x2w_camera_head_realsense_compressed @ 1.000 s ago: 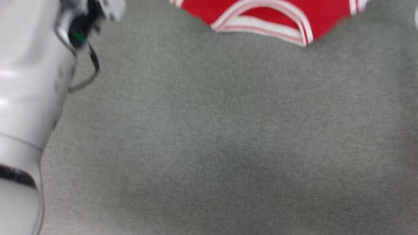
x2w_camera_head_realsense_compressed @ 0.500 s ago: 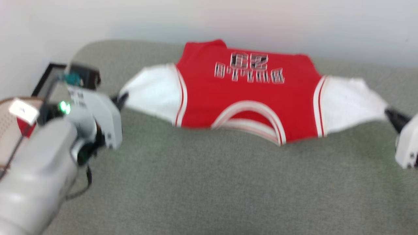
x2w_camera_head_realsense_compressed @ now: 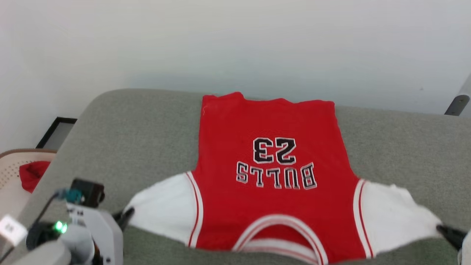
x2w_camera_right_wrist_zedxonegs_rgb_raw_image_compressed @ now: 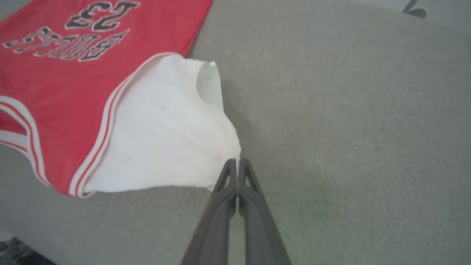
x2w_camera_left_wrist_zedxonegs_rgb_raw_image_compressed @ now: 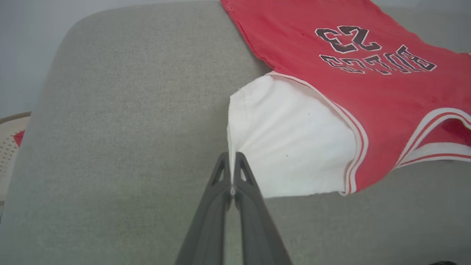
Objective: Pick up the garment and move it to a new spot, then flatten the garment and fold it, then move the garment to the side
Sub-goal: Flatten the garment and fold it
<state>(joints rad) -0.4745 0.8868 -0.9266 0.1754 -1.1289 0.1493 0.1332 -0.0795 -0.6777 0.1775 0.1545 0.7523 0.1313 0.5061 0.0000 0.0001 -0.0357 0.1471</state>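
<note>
On table (x2w_camera_head_realsense_compressed: 128, 121), garment (x2w_camera_head_realsense_compressed: 272, 209) taut, cam tilted up

The red garment (x2w_camera_head_realsense_compressed: 272, 206) bears black, white-outlined "BULLS" under "23", upside down in the head view.

Red "BULLS 23" garment (x2w_camera_head_realsense_compressed: 272, 206), white sleeves spread wide, seemingly flat, collar nearest the robot

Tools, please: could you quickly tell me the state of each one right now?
Left tool: shut on the garment, at one white sleeve.
Right tool: shut on the garment, at the other sleeve.
</note>
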